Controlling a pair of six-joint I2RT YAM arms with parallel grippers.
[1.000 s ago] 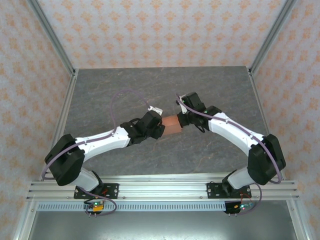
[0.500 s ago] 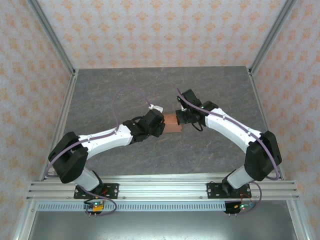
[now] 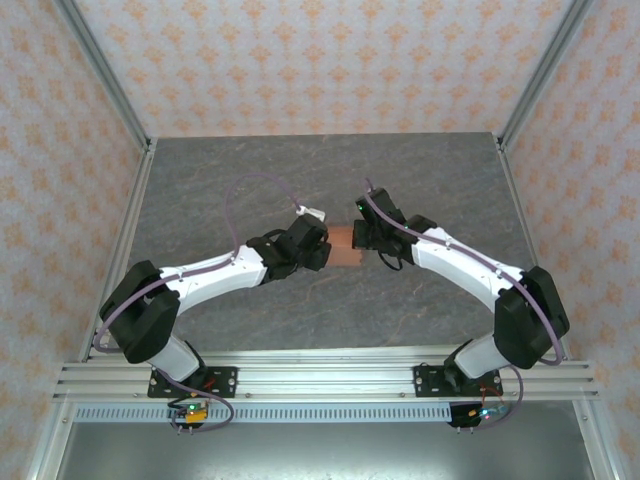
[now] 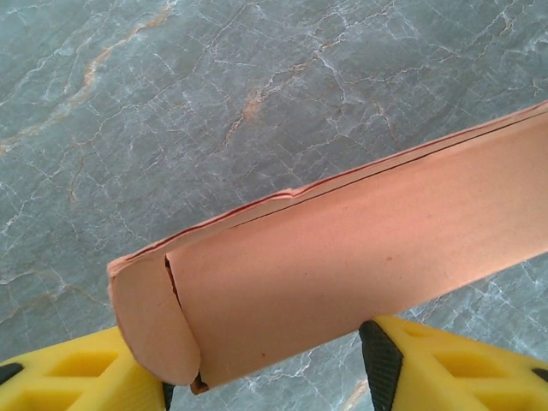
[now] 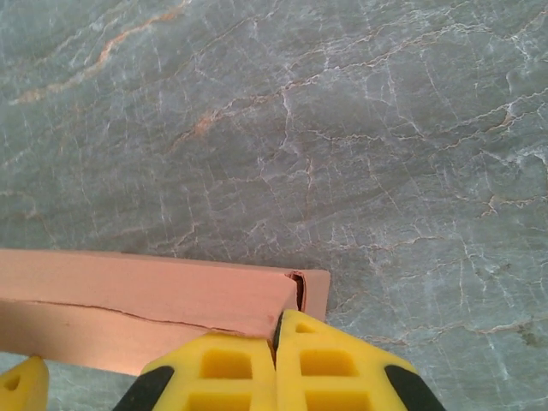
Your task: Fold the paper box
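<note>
The paper box (image 3: 343,247) is a salmon-orange folded card sleeve held above the grey marble table (image 3: 330,180) between both arms. In the left wrist view the paper box (image 4: 342,248) lies slanted across my left gripper (image 4: 270,368). Its rounded end flap rests at the left yellow finger and the right finger's black pad (image 4: 377,364) touches its lower edge. My left gripper (image 3: 318,248) is part open around it. My right gripper (image 5: 276,321) is shut, its joined yellow fingertips against the box's end (image 5: 312,293), where a flap stands slightly ajar. From above, my right gripper (image 3: 362,238) sits at the box's right end.
Aluminium frame posts (image 3: 100,70) and patterned walls ring the table. The arms' bases sit on a rail (image 3: 320,375) at the near edge. Purple cables (image 3: 245,190) loop above the left arm.
The left gripper has shifted slightly, and the right gripper has turned at the box's right end. Less of the box shows between them.
</note>
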